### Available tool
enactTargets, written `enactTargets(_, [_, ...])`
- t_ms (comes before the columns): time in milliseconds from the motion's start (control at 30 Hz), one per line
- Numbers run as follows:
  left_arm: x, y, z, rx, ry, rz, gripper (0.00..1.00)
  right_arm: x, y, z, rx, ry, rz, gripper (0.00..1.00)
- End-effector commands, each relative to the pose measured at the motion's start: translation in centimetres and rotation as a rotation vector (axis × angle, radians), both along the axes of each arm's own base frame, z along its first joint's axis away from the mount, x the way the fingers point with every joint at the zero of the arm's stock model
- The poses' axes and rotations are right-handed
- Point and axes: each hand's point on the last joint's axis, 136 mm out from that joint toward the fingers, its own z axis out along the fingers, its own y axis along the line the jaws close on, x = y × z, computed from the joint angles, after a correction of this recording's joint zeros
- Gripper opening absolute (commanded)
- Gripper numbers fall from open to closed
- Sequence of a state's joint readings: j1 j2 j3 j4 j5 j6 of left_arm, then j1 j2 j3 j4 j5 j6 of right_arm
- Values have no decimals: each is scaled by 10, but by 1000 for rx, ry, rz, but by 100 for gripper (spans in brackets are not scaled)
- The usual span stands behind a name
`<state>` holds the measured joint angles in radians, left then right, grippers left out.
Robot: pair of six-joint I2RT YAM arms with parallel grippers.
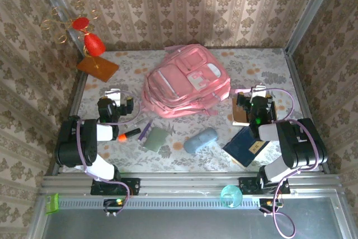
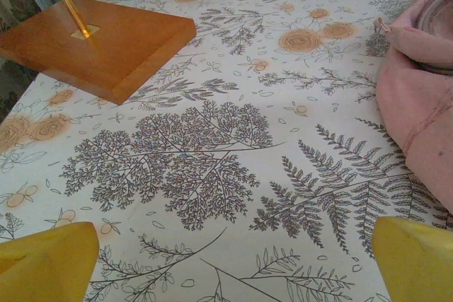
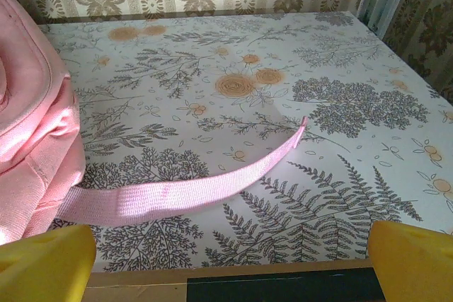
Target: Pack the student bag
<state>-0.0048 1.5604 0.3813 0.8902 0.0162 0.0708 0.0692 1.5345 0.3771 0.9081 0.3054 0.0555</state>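
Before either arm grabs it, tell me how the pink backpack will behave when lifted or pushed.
The pink backpack is soft, creased fabric, so it will probably sag and fold rather than lift rigidly. Its loose strap lies along the table and may trail or snag. Pushed, it should drag and bunch, not roll.

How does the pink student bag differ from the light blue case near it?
The student bag is pink; the case is light blue. The bag is far bigger than the case. The bag has pockets and straps; the case looks plain and rounded. Both lie on the flowered table.
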Motion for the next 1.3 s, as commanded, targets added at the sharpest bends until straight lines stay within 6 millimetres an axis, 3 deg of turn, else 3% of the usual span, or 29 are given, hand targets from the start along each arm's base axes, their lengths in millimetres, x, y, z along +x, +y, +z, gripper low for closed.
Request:
enactTargets(0, [6, -2, 12, -21, -34, -8, 100, 2, -1, 2, 8, -5, -3, 100])
enactTargets(733, [6, -1, 11, -18, -31, -5, 100, 2, -1, 2, 10, -3, -3, 100])
enactTargets(867, [6, 6, 15, 13, -42, 67, 100, 2, -1, 3, 8, -10, -3, 100])
enactTargets(1067, [-6, 24, 53, -1, -36, 181, 100, -7, 4, 18, -12, -59, 17, 100])
enactTargets(1133, [-13, 37, 65, -53, 0, 274, 100, -15, -11, 36, -25, -45, -103, 100])
enactTargets(1267, [-19, 28, 81, -146, 6, 230, 100, -37, -32, 72, 75, -71, -235, 100])
